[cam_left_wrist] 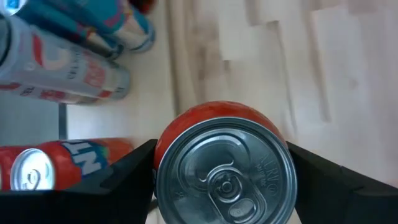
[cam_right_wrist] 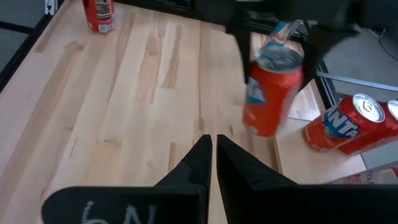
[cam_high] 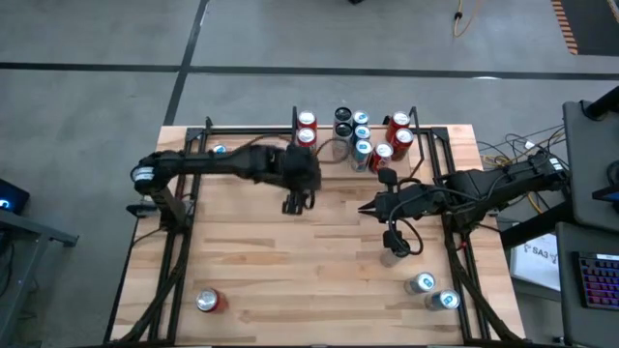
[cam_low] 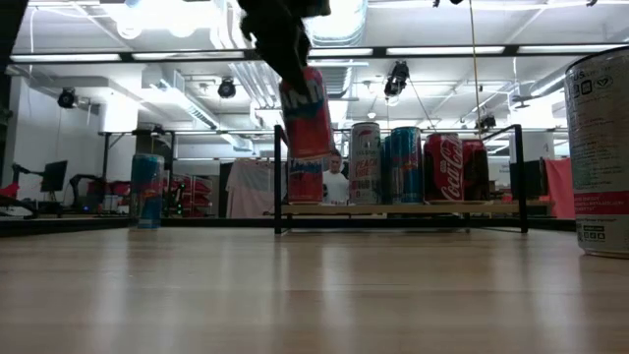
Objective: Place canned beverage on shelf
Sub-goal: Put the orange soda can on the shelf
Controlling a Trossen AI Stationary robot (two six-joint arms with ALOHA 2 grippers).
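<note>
Orange can [cam_right_wrist: 272, 93] hanging gripped in left pincer [cam_high: 296, 201] above bench [cam_high: 290, 261], just short of shelf [cam_low: 393, 208]; placement not yet done. Right pincer [cam_right_wrist: 210, 163] sitting closed, empty, beside.

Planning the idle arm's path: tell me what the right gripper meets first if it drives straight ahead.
Probably the orange Fanta can held by the left gripper; the right gripper points roughly toward it, though depth is unclear.

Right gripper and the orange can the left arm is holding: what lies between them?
Only bare tabletop. In the right wrist view nothing stands between the shut right gripper and the orange can held by the left gripper.
</note>
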